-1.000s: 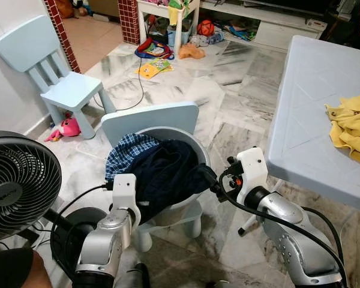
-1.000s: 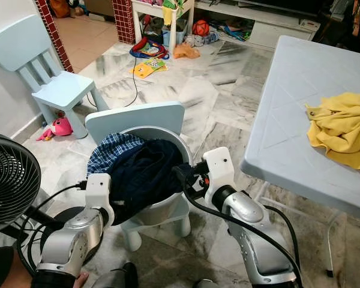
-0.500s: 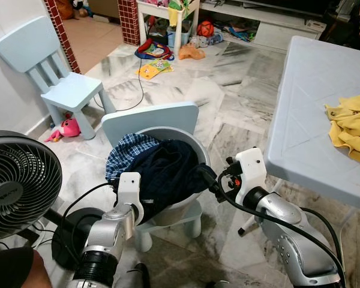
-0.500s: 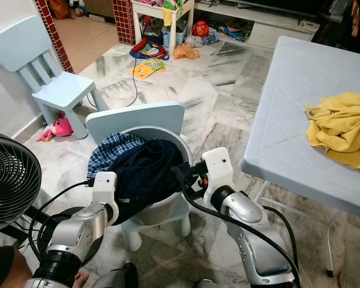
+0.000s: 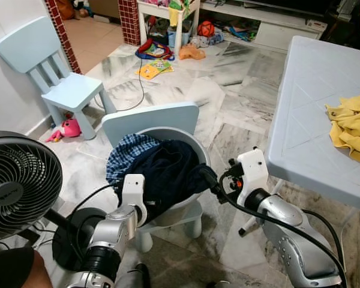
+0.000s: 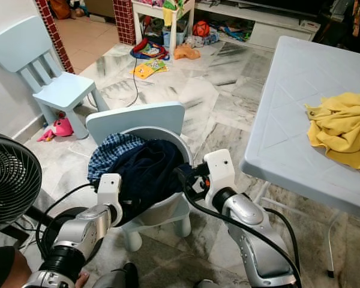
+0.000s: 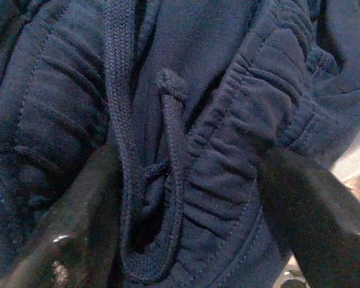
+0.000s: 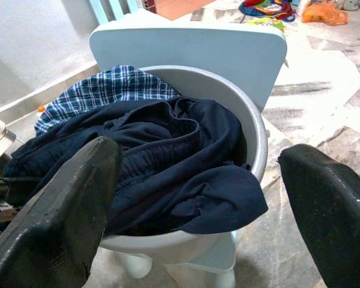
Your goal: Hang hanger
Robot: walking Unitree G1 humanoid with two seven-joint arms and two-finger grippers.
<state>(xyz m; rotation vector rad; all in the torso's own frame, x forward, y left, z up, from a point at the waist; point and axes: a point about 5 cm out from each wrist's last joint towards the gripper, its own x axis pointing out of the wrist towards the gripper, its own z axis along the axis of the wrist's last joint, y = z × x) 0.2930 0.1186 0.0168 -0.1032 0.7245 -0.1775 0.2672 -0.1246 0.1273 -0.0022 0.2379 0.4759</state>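
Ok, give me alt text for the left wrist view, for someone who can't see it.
Close-up of dark navy clothing with a gathered elastic waistband and a knotted drawstring, seen between the left gripper's two black fingers, which are spread open on either side of the fabric. A sliver of pale basin rim shows at one edge.

No legible text, labels or numbers anywhere.
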